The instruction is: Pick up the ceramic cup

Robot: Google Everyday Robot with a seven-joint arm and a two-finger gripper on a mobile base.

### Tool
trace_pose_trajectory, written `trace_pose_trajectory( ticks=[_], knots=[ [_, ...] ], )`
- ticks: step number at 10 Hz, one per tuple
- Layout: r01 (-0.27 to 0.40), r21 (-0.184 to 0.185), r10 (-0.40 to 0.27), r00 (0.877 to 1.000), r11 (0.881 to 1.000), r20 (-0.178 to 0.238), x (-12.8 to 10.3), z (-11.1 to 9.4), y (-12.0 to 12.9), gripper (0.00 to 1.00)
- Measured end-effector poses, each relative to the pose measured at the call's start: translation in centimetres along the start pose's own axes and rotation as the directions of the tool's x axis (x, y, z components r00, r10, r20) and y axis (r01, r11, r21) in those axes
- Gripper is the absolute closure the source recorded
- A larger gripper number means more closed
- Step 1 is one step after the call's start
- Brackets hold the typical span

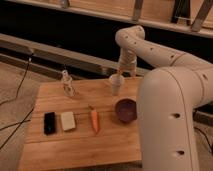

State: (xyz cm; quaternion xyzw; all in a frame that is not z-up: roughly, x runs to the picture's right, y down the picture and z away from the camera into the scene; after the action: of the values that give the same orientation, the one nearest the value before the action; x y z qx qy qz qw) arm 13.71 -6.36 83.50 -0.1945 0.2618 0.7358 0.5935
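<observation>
Off-white ceramic cup (pixel 116 86) upright near the far edge of the wooden table (pixel 80 145), behind the purple bowl (pixel 126 110) and well apart from the glass bottle (pixel 67 86). Gripper (pixel 120 75) near the cup, wrist pointing straight down, probably for a vertical lift clear of the bowl. Clamped or not: cannot tell. Carrot (pixel 94 121), black block (pixel 49 122) and pale block (pixel 67 120) nearer the front, 3 items out of the way.

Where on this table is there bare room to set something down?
Bare: the table's front strip, before the black device, pale block and carrot; the band between glass bottle and ceramic cup. Crowded: back right, the gripper near the cup, purple bowl beside.
</observation>
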Motion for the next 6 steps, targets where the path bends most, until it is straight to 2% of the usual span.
trace_pose_trajectory(
  ticks=[2, 6],
  knots=[
    [-0.008, -0.018, 0.008, 1.0, 1.0, -0.018, -1.2, 0.9, 0.0, 0.35],
    [0.018, -0.046, -0.021, 0.998, 0.999, -0.056, -2.3, 3.2, 1.8, 0.35]
  ],
)
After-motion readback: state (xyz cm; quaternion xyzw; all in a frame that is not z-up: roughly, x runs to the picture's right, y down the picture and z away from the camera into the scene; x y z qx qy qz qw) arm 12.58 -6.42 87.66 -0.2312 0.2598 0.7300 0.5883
